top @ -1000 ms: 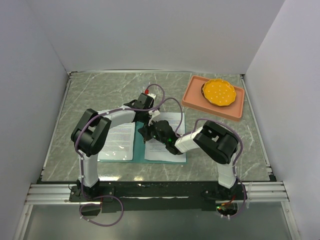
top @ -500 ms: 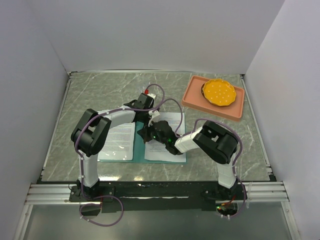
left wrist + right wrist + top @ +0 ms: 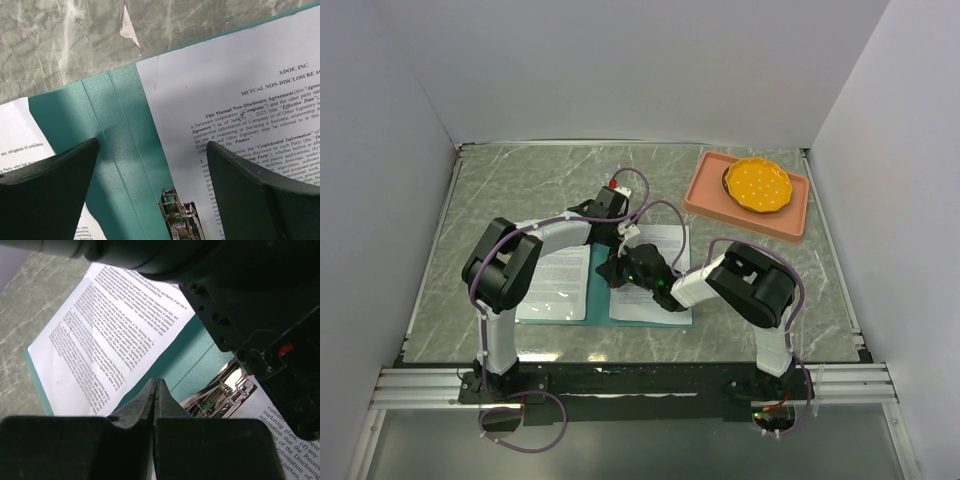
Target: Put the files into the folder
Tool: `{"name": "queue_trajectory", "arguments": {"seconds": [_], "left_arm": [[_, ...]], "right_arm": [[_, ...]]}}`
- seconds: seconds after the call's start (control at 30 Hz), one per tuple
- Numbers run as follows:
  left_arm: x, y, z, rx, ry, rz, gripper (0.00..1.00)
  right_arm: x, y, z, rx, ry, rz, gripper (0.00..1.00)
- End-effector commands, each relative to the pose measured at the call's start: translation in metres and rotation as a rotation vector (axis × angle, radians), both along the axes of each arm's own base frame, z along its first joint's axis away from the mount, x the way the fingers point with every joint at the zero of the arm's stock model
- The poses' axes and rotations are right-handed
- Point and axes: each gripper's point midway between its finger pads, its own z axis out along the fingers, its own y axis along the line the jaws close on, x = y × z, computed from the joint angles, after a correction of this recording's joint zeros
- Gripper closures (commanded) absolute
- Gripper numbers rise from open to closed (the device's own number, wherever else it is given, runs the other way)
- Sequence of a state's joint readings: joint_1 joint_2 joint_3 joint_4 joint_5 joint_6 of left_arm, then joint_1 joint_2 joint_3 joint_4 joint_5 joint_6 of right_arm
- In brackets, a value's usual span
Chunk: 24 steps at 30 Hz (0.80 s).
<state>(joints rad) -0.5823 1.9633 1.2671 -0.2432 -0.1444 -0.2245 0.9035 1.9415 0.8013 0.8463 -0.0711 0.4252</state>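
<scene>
Top view, task state: The folder [image 3: 599, 300] lies open and flat on the tabletop [image 3: 510, 190]. The files [image 3: 555, 285] rest inside it, one sheet on each half, with the teal spine bare between them.
Top view, arms: Both arms reach in over the spine. The wrists mask the grasping parts here.
Top view, surroundings: Grey marbled tabletop, plain white walls [image 3: 620, 70] on three sides, a metal rail [image 3: 620, 385] along the near edge. A salmon tray [image 3: 710, 195] carrying a yellow plate [image 3: 757, 185] sits at the far right, well apart from the folder.
Left wrist view, fingers: The left fingers [image 3: 260, 195] are released, spread wide and empty, above the spine and the metal clip [image 3: 182, 220].
Left wrist view, files: One sheet, headed as a non-disclosure agreement, lies flat with its edge beside the spine. A corner of the other sheet shows at lower left.
Right wrist view, fingers: The right fingers [image 3: 156, 390] are clenched tip to tip with nothing between them, pointing just beside the clip.
Right wrist view, clip: Whether either sheet sits under the clip cannot be told.
Progress, judged: Both sheets are laid in the folder. Securing them at the clip, if intended, and closing the cover appear to remain.
</scene>
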Motion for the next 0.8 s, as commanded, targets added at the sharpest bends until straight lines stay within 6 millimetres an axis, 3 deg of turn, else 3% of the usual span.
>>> {"name": "queue_trajectory", "arguments": {"seconds": [0.0,0.23,0.77], "left_arm": [[-0.039,0.028,-0.054,0.144,0.169,0.005,0.04],[-0.04,0.028,-0.055,0.151,0.172,0.002,0.03],[-0.043,0.029,-0.057,0.15,0.186,-0.001,0.03]], "right_arm": [[-0.025,-0.006,-0.026,-0.092,0.066,0.077,1.0],[-0.034,-0.01,-0.046,-0.191,0.111,0.092,1.0],[-0.037,-0.026,-0.064,-0.216,0.17,0.028,1.0]]}}
